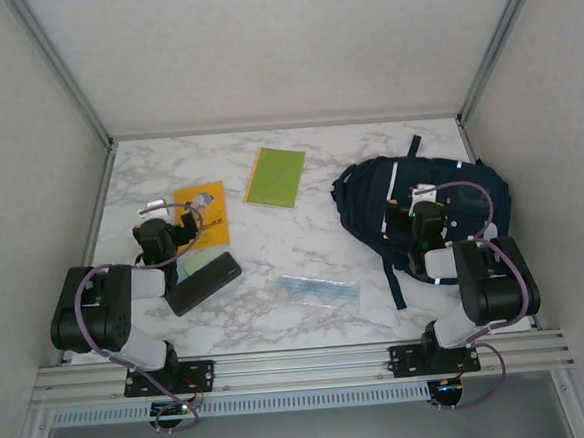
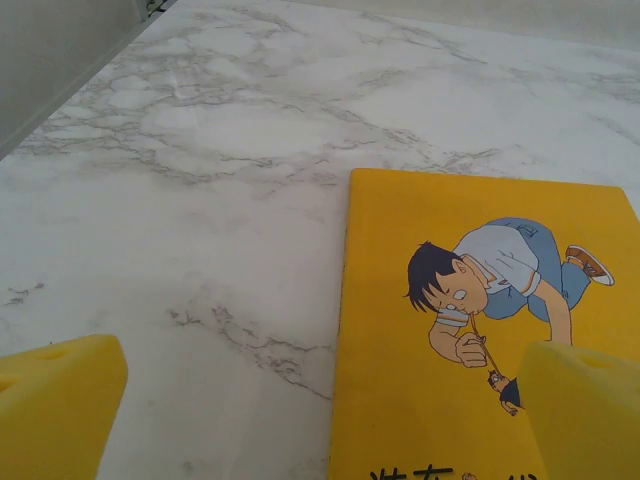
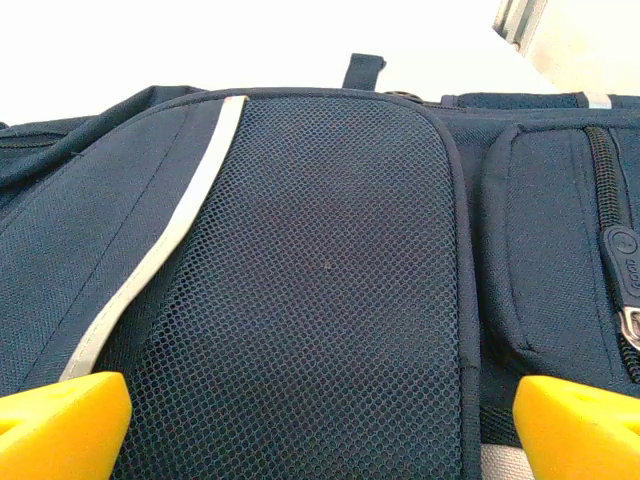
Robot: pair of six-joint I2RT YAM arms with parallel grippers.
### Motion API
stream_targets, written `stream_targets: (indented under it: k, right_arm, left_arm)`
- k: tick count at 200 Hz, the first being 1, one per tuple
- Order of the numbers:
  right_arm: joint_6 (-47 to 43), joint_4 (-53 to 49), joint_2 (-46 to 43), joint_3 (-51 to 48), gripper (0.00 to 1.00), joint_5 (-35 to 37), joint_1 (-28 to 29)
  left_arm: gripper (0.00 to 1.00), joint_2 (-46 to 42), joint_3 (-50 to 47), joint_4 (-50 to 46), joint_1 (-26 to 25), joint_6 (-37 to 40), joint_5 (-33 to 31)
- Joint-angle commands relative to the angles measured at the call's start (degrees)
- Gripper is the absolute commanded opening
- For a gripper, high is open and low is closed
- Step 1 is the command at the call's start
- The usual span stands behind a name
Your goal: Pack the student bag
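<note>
The student bag (image 1: 371,198) is a dark navy backpack with white stripes, lying flat at the right of the marble table, straps trailing toward the near edge. My right gripper (image 1: 412,211) hovers over it, open. In the right wrist view its yellow fingertips (image 3: 60,420) stand wide apart over the bag's mesh pocket (image 3: 320,250), with nothing between them. My left gripper (image 1: 184,225) is open at the left, over the left edge of a yellow book (image 1: 206,210). The left wrist view shows the book's cartoon cover (image 2: 480,330) under the right fingertip (image 2: 585,410).
A green notebook (image 1: 276,177) lies at mid-table toward the back. A black case (image 1: 204,282) rests on a pale green item (image 1: 190,264) beside the left arm. A clear pouch (image 1: 319,290) with blue contents lies near the front. White walls enclose the table. A zipper (image 3: 620,270) runs down the bag's right pocket.
</note>
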Motion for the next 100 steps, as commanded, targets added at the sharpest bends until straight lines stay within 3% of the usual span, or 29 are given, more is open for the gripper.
stream_targets:
  k: [1, 100]
  right_arm:
    - [0.07, 0.82, 0.23, 0.34, 0.99, -0.42, 0.32]
    - [0.07, 0.64, 0.26, 0.48, 0.99, -0.65, 0.25]
  left_arm:
    - [1.0, -0.09, 1.1, -0.34, -0.12, 0.4, 1.13]
    - [1.0, -0.09, 1.18, -0.59, 0.13, 0.22, 1.93]
